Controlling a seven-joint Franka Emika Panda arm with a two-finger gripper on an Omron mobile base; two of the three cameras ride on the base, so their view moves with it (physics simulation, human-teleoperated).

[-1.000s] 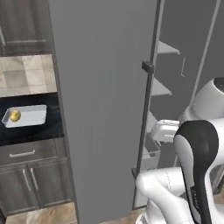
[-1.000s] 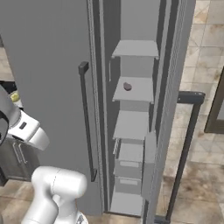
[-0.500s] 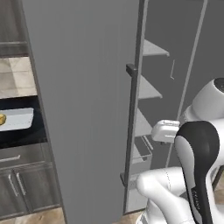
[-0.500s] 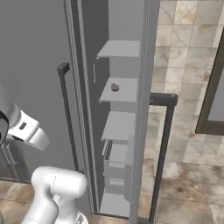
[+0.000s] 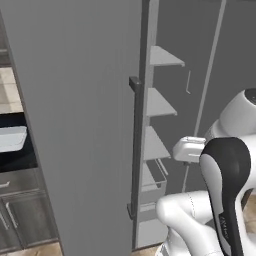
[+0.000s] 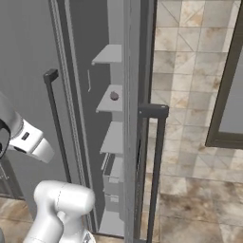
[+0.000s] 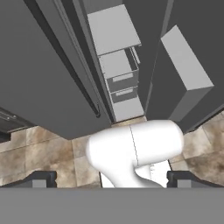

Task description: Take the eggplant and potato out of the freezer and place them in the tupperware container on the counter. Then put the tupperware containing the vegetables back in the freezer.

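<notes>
The freezer (image 5: 75, 125) stands open, its ribbed grey door swung out with the dark bar handle (image 5: 135, 150) on its edge. On the second inner shelf lies the eggplant (image 6: 114, 96), a small dark lump. At the far left edge the pale tupperware container (image 5: 11, 138) sits on the black counter (image 5: 17, 159), cut off by the frame. The potato is out of view. My gripper (image 7: 111, 180) is open, fingertips (image 7: 41, 178) wide apart, pointing down at the floor before the freezer (image 7: 116, 65), holding nothing.
Grey shelves (image 5: 159, 103) and lower drawers (image 7: 120, 81) fill the freezer. A second door with a dark bar handle (image 6: 154, 166) stands to the right. Beige tiled wall (image 6: 190, 71) and a dark-framed window (image 6: 228, 95) lie beyond. Grey cabinets (image 5: 20, 220) sit under the counter.
The whole picture has shifted left: the base has moved right, toward the freezer opening. The container has slid to the frame edge and the potato in it has left the view.
</notes>
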